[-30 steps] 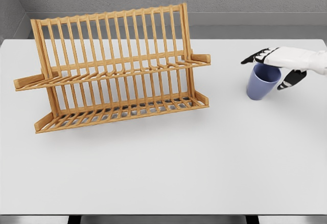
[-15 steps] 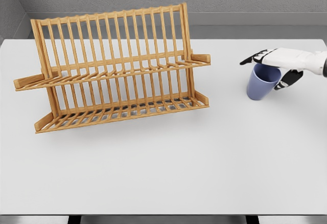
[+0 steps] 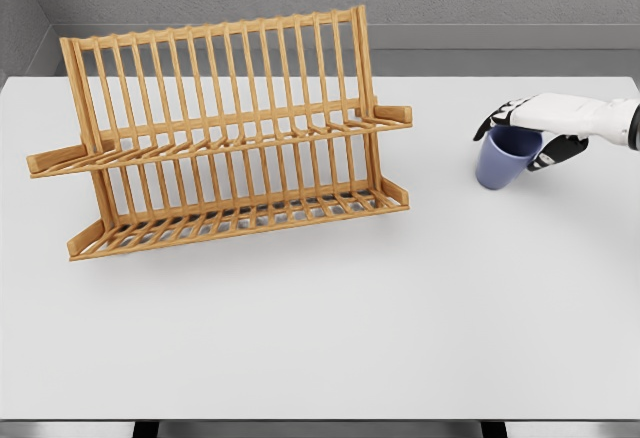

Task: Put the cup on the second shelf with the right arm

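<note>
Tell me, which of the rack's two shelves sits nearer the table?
The lower shelf of the wooden rack; its slats lie almost on the table, while the upper shelf hangs halfway up.

rack (image 3: 220,138): slatted bare wood | cup (image 3: 502,159): smooth matt blue | table (image 3: 330,318): smooth matt white

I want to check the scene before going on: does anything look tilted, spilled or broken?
Only the blue cup is askew: it leans, tipped in the right hand, whose fingers close around its rim. Nothing spills. The wooden rack stands whole on the table.
</note>
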Robot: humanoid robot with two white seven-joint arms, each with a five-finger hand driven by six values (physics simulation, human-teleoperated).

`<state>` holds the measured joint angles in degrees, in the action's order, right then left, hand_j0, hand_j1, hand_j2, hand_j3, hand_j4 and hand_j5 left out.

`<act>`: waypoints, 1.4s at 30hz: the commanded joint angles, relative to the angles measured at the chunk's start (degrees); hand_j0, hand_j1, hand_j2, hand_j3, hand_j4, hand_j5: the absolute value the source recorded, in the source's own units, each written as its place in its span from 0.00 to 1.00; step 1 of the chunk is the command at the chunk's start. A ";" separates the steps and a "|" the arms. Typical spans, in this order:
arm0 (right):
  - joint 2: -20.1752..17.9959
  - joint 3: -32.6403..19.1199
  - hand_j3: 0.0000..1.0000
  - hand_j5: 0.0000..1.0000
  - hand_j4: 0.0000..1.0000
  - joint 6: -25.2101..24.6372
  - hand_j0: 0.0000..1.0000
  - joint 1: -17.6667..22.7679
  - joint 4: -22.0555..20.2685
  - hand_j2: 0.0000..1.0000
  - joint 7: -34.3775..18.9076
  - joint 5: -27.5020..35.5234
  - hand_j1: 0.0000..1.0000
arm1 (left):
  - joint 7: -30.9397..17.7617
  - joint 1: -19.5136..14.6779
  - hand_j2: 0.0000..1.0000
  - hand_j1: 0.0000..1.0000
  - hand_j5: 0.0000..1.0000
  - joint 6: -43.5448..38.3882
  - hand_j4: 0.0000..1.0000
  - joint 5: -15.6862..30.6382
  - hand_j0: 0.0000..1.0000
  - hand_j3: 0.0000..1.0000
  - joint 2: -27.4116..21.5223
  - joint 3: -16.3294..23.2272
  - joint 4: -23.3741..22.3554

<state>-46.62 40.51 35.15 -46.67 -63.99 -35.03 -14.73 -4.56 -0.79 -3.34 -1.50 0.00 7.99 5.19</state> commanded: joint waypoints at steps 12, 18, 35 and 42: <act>0.48 -0.17 0.66 0.66 0.66 -0.15 0.66 -0.97 -0.35 0.66 0.03 0.41 0.66 | -0.01 0.00 1.00 1.00 1.00 0.00 1.00 0.00 1.00 1.00 0.00 0.01 -0.01; 0.48 -0.52 0.63 0.63 0.63 -0.15 0.63 -1.58 -0.70 0.63 0.03 0.49 0.63 | -0.01 0.00 1.00 1.00 1.00 0.00 1.00 0.00 1.00 1.00 0.00 0.01 -0.01; 2.76 -2.90 0.63 0.63 0.63 -0.15 0.63 -4.48 -0.79 0.63 0.03 0.58 0.63 | -0.01 0.00 1.00 1.00 1.00 0.00 1.00 0.00 1.00 1.00 0.00 0.01 -0.01; 2.67 -4.92 0.63 0.63 0.63 -0.15 0.63 -5.45 -2.28 0.63 0.03 0.58 0.63 | -0.01 0.00 1.00 1.00 1.00 0.00 1.00 0.00 1.00 1.00 0.00 0.01 -0.01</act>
<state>-43.87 36.89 35.20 -52.21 -65.47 -35.05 -14.57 -4.57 -0.88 -3.34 -1.50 0.00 7.99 5.20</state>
